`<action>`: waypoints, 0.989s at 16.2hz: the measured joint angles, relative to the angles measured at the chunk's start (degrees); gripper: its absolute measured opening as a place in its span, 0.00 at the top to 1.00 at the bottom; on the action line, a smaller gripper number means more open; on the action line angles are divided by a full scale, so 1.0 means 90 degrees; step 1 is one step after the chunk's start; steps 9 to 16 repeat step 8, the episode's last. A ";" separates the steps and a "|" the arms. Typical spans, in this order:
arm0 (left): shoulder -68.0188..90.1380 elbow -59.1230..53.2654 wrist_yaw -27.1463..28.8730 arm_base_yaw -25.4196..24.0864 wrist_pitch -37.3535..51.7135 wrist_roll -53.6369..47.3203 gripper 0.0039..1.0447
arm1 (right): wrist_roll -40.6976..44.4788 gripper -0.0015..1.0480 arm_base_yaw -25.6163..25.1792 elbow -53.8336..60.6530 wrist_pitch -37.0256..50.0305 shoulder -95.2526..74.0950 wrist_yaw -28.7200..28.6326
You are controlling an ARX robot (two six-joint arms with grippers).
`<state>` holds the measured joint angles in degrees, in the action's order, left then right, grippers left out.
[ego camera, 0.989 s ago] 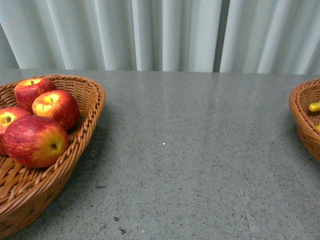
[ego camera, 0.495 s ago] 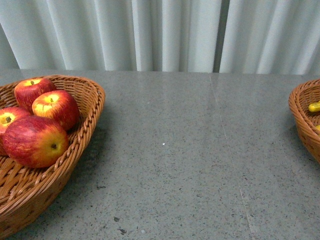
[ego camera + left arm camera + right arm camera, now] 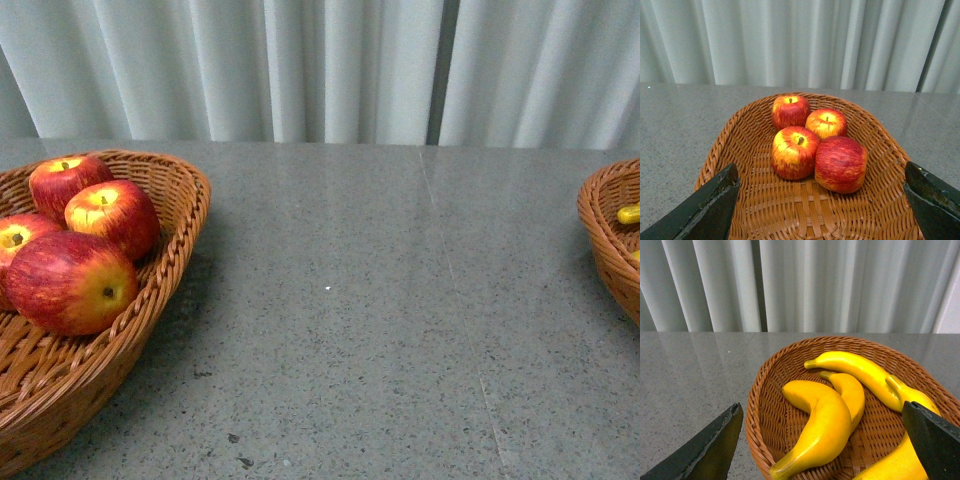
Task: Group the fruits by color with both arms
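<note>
Several red apples (image 3: 70, 282) streaked with yellow lie in the wicker basket (image 3: 175, 270) at the table's left. The left wrist view shows them bunched together (image 3: 840, 163) in that basket (image 3: 740, 135). My left gripper (image 3: 822, 205) hangs open above the basket's near end, empty. Several yellow bananas (image 3: 825, 427) fill a second basket (image 3: 760, 410) under my open, empty right gripper (image 3: 822, 445). In the front view only that basket's rim (image 3: 600, 240) and a bit of banana (image 3: 629, 213) show at the right edge. Neither arm appears in the front view.
The grey speckled table (image 3: 380, 300) stretches between the two baskets. White pleated curtains (image 3: 330, 70) hang behind its far edge.
</note>
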<state>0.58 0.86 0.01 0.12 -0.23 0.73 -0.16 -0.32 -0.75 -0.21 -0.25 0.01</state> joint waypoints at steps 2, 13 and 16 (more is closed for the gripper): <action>0.0000 0.0000 0.0000 0.0000 0.0000 0.0000 0.06 | 0.0000 0.06 0.0000 0.0000 0.0000 0.0000 0.0000; 0.0000 0.0000 0.0000 0.0000 0.0000 0.0000 0.06 | 0.0000 0.06 0.0000 0.0000 0.0000 0.0000 0.0000; 0.0000 0.0000 0.0000 0.0000 0.0000 0.0000 0.06 | 0.0000 0.06 0.0000 0.0000 0.0000 0.0000 0.0000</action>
